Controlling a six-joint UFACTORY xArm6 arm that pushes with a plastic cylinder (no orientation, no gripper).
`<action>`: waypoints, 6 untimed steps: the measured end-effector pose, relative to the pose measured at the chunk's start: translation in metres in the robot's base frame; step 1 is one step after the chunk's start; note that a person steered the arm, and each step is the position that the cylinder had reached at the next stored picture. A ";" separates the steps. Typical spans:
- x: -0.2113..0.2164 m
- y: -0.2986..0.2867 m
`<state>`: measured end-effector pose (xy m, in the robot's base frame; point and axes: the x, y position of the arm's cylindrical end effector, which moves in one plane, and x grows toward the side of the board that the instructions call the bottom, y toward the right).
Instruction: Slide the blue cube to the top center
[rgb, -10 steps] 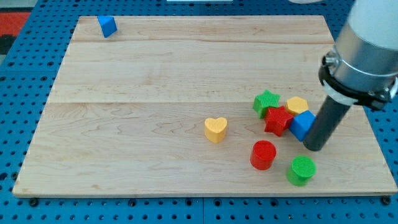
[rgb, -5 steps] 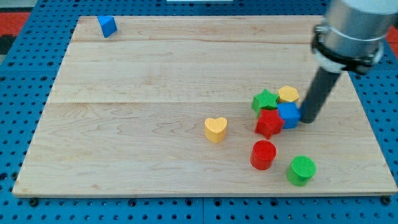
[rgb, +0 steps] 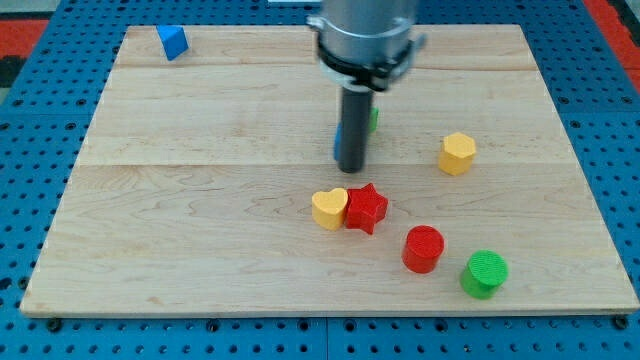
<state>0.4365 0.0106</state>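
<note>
My tip rests on the board just above the middle, with the rod rising to the view's top. The blue cube shows only as a thin blue sliver at the rod's left edge, mostly hidden behind the rod and just above the tip. A green star peeks out at the rod's right edge, also mostly hidden. Whether the tip touches either one cannot be told.
A yellow heart and a red star touch each other below the tip. A yellow hexagon lies to the right. A red cylinder and a green cylinder sit lower right. Another blue block is at the top left corner.
My tip has swept left and up from the right-side cluster, carrying the blue cube and green star with it. The red star has slid left against the yellow heart; the yellow hexagon is left behind.
</note>
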 end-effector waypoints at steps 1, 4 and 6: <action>-0.022 -0.019; -0.092 -0.034; -0.188 -0.039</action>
